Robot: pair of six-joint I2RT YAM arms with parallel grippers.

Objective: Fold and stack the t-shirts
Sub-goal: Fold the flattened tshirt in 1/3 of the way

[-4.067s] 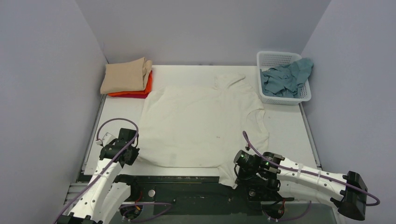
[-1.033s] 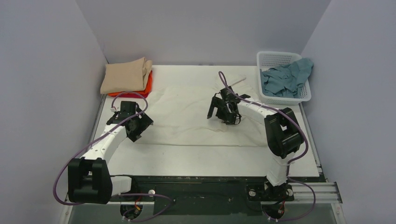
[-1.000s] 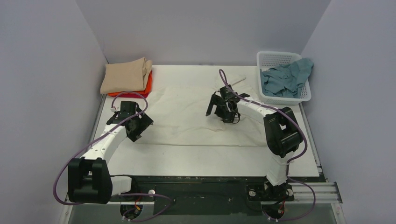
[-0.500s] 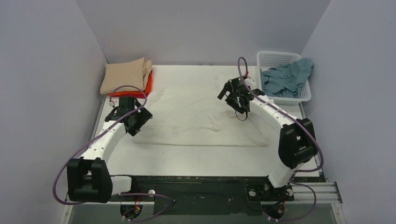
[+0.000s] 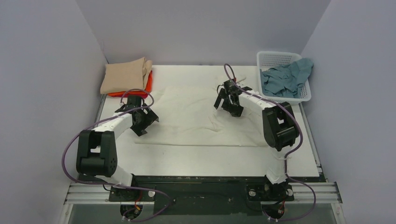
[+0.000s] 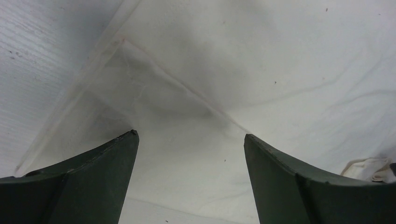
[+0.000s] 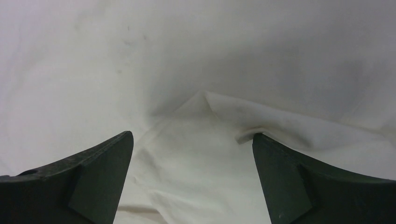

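Two slim arms, left arm [image 5: 109, 124], right arm [image 5: 256, 101], white shells on the long links, chunky black joint housings, purple cables [image 5: 65, 156] looping loosely beside each, black wrist heads, dark grey-green wedge-shaped jaws, black base plate [image 5: 196, 186] at 6 o'clock

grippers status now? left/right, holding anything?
Left gripper: open, empty, above the cream shirt.
Right gripper: open, empty, above a crease in the same shirt.
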